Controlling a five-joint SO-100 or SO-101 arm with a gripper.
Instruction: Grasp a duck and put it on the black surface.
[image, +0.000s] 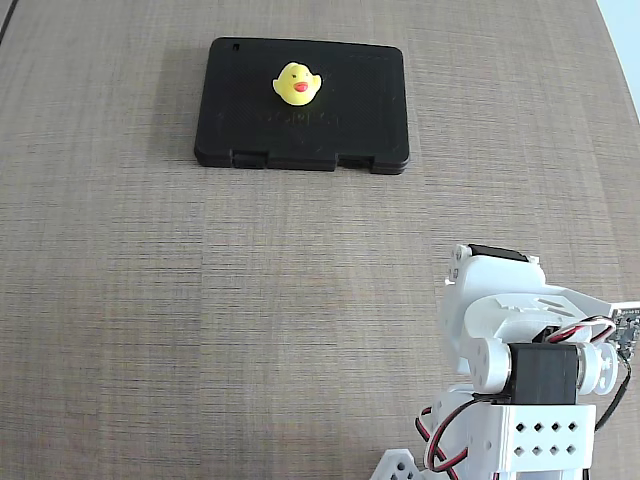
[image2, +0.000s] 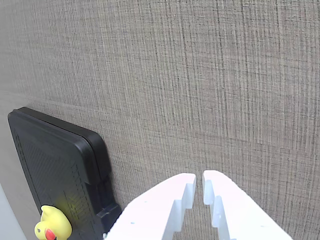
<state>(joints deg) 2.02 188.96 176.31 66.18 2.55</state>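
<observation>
The tiny yellow duck (image: 296, 84) with a red beak sits upright on the black surface (image: 350, 100), near its middle, at the top of the fixed view. In the wrist view the duck (image2: 52, 226) shows at the bottom left on the slab (image2: 45, 165). My gripper (image2: 198, 181) is white; its two fingertips stand almost together with only a thin gap, and nothing is between them. It hovers over bare table, well away from the duck. In the fixed view only the folded arm (image: 520, 360) shows at the bottom right; the fingertips are hidden there.
The table (image: 200, 320) is a grey-brown woven-look surface. Its right edge shows at the top right of the fixed view. The arm's base and wires fill the bottom right corner.
</observation>
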